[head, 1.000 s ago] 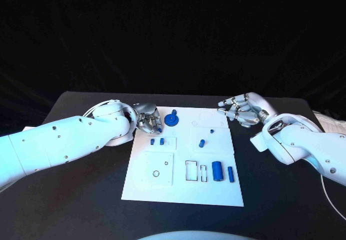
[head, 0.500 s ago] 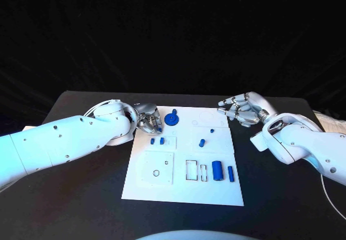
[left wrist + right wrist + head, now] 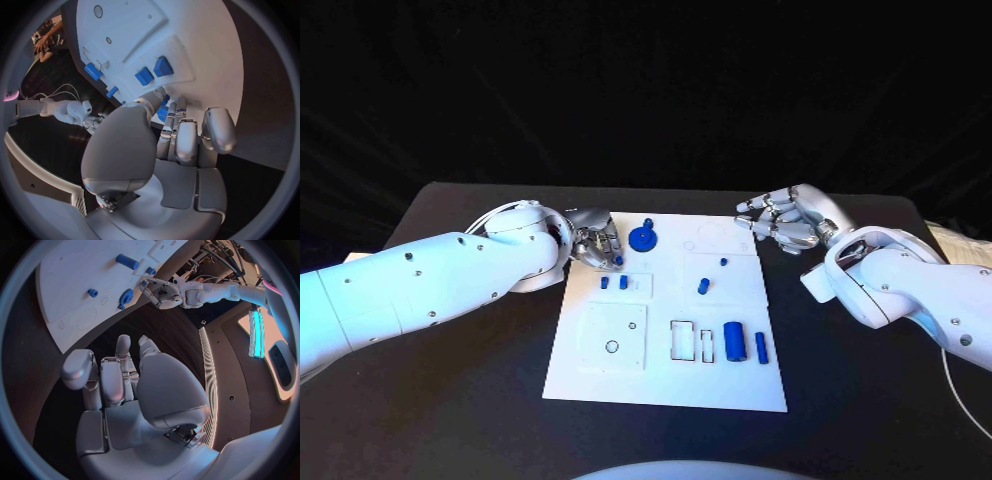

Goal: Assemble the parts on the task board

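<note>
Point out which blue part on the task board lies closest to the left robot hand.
The small blue part right at the left robot hand's fingertips, at the board's far left corner; the others lie farther right or nearer the robot.

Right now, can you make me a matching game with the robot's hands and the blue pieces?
Things:
1. left hand
2. right hand
3. round blue part
4. long blue part

Places:
A. off the task board's far right corner
B. near right of the board
C. over the board's far left edge
D. far left of the board, beside the left hand

Pairs: 1-C, 2-A, 3-D, 4-B

The task board (image 3: pixel 668 375) lies mid-table (image 3: pixel 459 400), parts (image 3: pixel 733 342) resting on it.
</note>
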Motion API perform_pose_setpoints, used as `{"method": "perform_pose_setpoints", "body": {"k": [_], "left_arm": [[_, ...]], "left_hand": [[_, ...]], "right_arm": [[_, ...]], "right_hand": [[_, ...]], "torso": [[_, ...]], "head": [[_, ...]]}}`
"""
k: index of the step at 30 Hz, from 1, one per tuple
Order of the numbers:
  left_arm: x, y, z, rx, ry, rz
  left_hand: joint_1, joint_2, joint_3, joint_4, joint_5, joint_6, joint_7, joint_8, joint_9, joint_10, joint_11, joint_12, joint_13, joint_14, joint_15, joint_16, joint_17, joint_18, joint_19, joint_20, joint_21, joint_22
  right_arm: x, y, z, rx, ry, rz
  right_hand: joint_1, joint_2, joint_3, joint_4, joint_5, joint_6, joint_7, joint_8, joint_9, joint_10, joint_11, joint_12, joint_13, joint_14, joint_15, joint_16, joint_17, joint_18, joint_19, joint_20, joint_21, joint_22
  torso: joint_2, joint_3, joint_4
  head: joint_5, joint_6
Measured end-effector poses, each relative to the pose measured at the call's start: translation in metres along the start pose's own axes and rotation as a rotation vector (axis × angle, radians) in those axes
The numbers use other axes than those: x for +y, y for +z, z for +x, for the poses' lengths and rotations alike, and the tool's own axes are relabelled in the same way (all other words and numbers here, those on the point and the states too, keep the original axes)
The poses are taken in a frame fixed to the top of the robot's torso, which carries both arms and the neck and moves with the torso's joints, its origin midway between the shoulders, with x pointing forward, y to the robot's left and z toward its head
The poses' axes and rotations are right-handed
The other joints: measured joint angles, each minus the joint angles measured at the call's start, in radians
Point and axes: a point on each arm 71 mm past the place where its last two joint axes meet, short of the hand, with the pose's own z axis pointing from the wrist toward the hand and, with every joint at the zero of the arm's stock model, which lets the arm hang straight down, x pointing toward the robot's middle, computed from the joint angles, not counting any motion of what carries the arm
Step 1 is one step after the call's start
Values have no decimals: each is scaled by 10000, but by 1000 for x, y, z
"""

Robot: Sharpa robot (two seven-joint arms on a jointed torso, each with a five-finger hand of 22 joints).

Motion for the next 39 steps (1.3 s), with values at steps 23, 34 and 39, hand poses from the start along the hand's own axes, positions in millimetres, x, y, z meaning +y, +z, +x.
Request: {"method": "perform_pose_setpoints", "body": {"k": [23, 34, 39], "left_arm": [[44, -32, -17, -1198, -7282, 1352], [50, -47, -20, -2191, -13358, 1889], [50, -50, -20, -2365, -14185, 1933]], "left_hand": [[565, 602, -41, -83, 3, 92, 110, 215, -447, -113, 21, 823, 116, -1632, 159, -2710, -4022, 781, -2005, 239, -5561, -3510], [394, 605, -114, -11, 3, 141, 59, 253, -480, 39, -69, 1205, 266, -1806, 89, -2923, -4414, 788, -2125, 192, -6116, -3888], [395, 605, -120, -17, 3, 141, 59, 253, -491, 39, -69, 1223, 285, -1878, 88, -2984, -4514, 787, -2161, 156, -6158, -3911]], "right_arm": [[9, 3, 25, 2118, -4304, -639], [23, 12, 47, 2553, -7499, -1190], [25, 15, 52, 2560, -8106, -1157]], "right_hand": [[1785, -730, 1808, -717, -1067, 1155, -37, 24, 24, -277, 173, -5100, -5407, 55, 15, -504, -403, 0, 150, 104, -152, -105], [1526, -985, 2782, -610, -1766, 1254, -134, -40, -38, -177, 140, -5289, -6415, 54, 15, -504, -394, 0, 185, 69, -152, -86], [1407, -1103, 3111, -620, -1805, 1255, -135, -40, -64, -176, 140, -5289, -6669, 54, 15, -504, -430, 1, 184, 69, -153, -91]], "torso": [[-6, -7, 5], [-9, -27, 16], [10, -27, 4]], "head": [[-454, 228], [-745, 316], [-755, 329]]}}
